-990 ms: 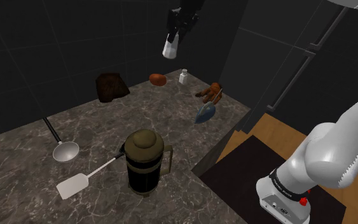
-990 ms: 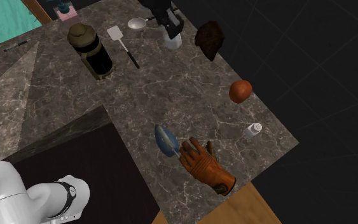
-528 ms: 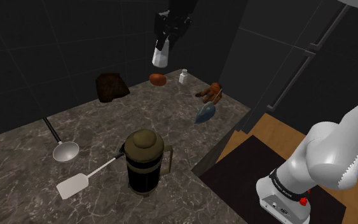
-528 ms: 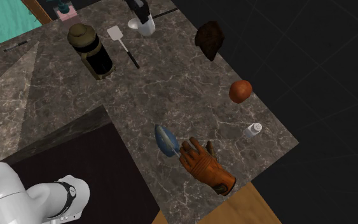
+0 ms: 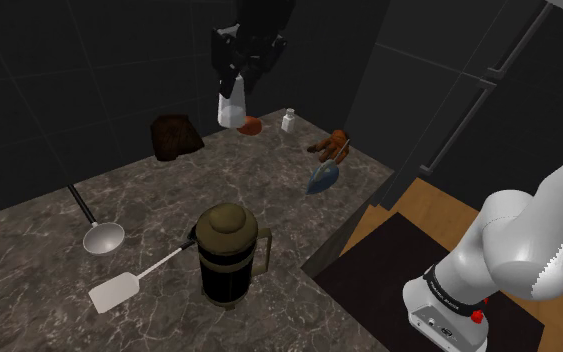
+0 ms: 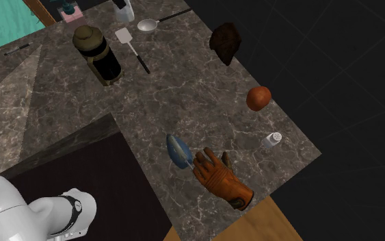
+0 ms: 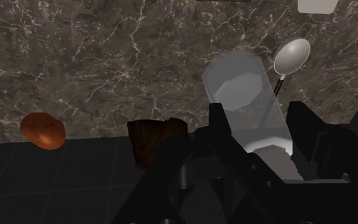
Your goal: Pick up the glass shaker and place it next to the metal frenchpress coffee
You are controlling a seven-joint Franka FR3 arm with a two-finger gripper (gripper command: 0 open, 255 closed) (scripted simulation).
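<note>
1. Shoulder view: you'll find the gripper [image 5: 235, 84] high over the marble counter [image 5: 299, 225], its fingers clamped on the glass shaker [image 5: 230, 110]. The shaker hangs clear of the surface. In the picture it sits just above an orange-red round item [image 5: 253, 125] and near a dark brown lump [image 5: 174, 136]. The french press [image 5: 227, 252] stands upright nearer the camera, well apart from the shaker. A white spatula [image 5: 114, 291] and a ladle [image 5: 102, 237] lie toward that view's left. A small white bottle [image 5: 289, 121], an orange glove [image 5: 334, 145] and a blue object [image 5: 322, 177] lie toward the counter's far right.
2. Second exterior view: look at the top edge — the shaker shows there as a pale shape under the dark gripper. It is just above the spatula's blade in the picture, with the ladle's bowl to that view's right. The french press stands upright at the upper left.
3. Wrist view: the two black fingers sit either side of the translucent shaker and press against it. Past the shaker you see the ladle's bowl — the brown lump and the orange-red item lie at the counter's edge, off to one side.
</note>
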